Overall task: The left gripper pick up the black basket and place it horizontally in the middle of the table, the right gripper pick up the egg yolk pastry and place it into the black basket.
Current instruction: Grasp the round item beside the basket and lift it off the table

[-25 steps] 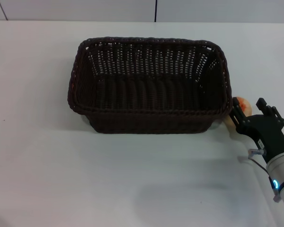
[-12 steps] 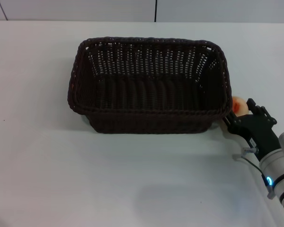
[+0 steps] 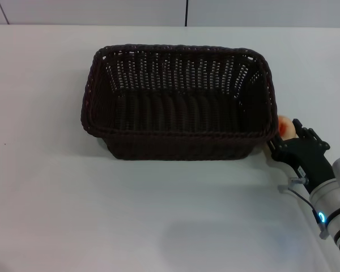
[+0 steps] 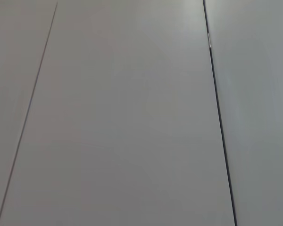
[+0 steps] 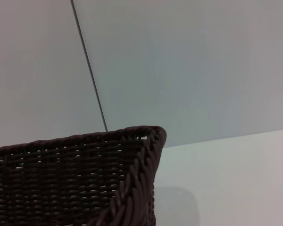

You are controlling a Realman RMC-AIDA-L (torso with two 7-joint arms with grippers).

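Note:
The black basket [image 3: 178, 102] stands lengthwise across the middle of the white table [image 3: 56, 198], open side up and empty. Its braided corner also shows in the right wrist view [image 5: 132, 179]. The egg yolk pastry [image 3: 285, 126] shows as a pale peach lump just outside the basket's right wall, down on the table. My right gripper [image 3: 287, 135] reaches in from the lower right, and its black fingers [image 3: 304, 131] close around the pastry, which they partly hide. The left gripper is out of view. The left wrist view shows only grey wall panels.
The right arm [image 3: 334, 204] with its blue light crosses the table's lower right corner. A grey panelled wall [image 3: 187, 11] runs behind the table's far edge. White tabletop lies to the left of and in front of the basket.
The right gripper has moved left toward the basket's right wall, and its fingers have drawn closer around the pastry. The pastry has shifted slightly left with it. The basket has not moved.

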